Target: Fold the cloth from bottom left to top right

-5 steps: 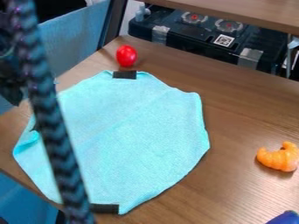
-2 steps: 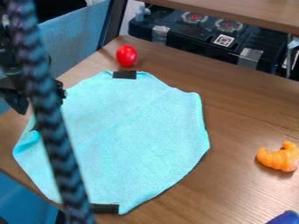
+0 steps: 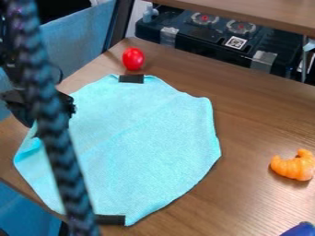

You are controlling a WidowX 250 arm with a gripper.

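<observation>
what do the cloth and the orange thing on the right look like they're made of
The cloth looks like a matte knit fabric, perhaps microfiber, going by its fine texture and soft, wavy edges. The orange thing is probably smooth plastic or rubber, given its slight shine.

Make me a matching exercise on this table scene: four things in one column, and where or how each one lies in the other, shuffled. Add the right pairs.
1. Light blue cloth
2. Red oval item
3. Orange curved item
4. Dark blue item

A. Cut off by the view's bottom edge, near the right corner
B. Spread out on the table
C. Just beyond the upper black strip
D. Close to the view's right edge, whole outline nearly all visible

Pairs: 1-B, 2-C, 3-D, 4-A
</observation>
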